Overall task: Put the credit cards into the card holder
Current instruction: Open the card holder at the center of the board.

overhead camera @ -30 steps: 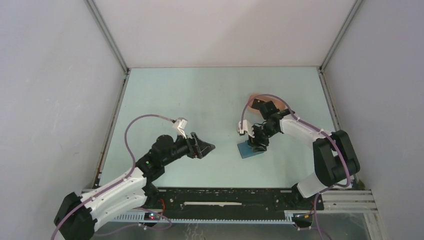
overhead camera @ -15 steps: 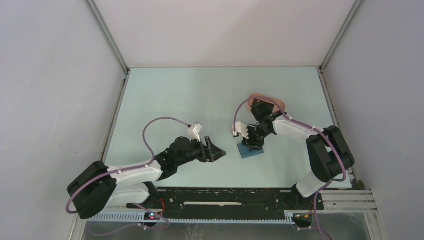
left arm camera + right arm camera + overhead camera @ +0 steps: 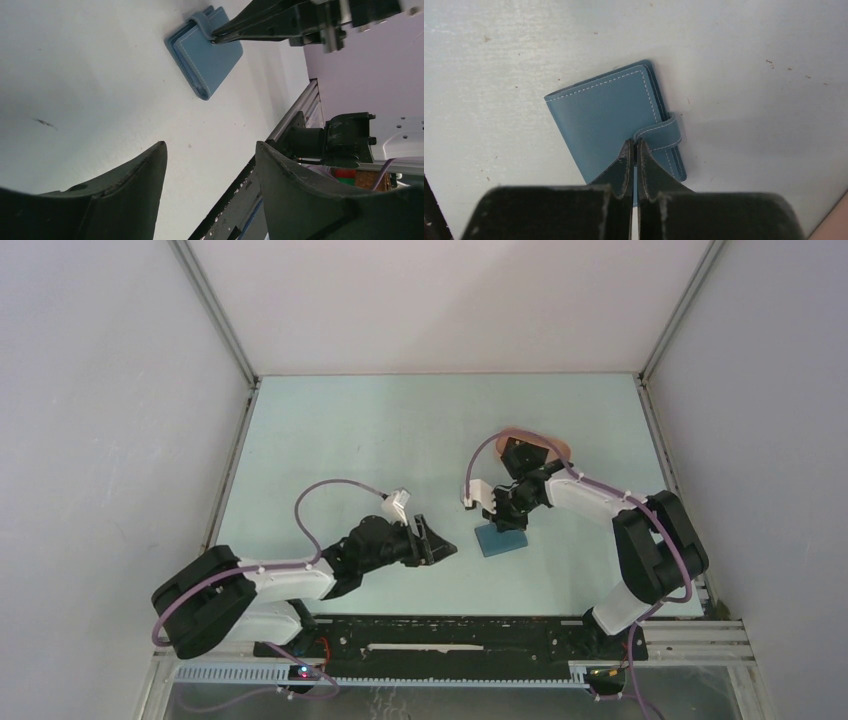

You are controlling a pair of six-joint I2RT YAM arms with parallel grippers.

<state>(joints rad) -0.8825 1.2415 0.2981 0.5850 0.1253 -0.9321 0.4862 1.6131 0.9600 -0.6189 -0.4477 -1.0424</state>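
The card holder (image 3: 500,539) is a closed blue wallet lying flat on the table, its strap (image 3: 664,132) wrapped round one edge. My right gripper (image 3: 510,523) reaches down onto it. In the right wrist view that gripper (image 3: 634,142) is shut, its tips meeting right at the strap's end; I cannot tell whether the strap is pinched. My left gripper (image 3: 445,548) hangs low, left of the wallet, and is open (image 3: 211,145) with nothing between its fingers. It faces the card holder (image 3: 205,55). A dark credit card (image 3: 520,453) lies on the peach tray, partly hidden by the right arm.
The peach-pink oval tray (image 3: 550,443) sits just behind the right arm, and its corner shows in the right wrist view (image 3: 836,225). The black rail (image 3: 450,630) with the arm bases runs along the near table edge. Grey walls enclose the table on three sides.
The right gripper's jaws have shut at the wallet's strap. The left arm has stretched lower and to the right, bringing its open gripper closer to the wallet.
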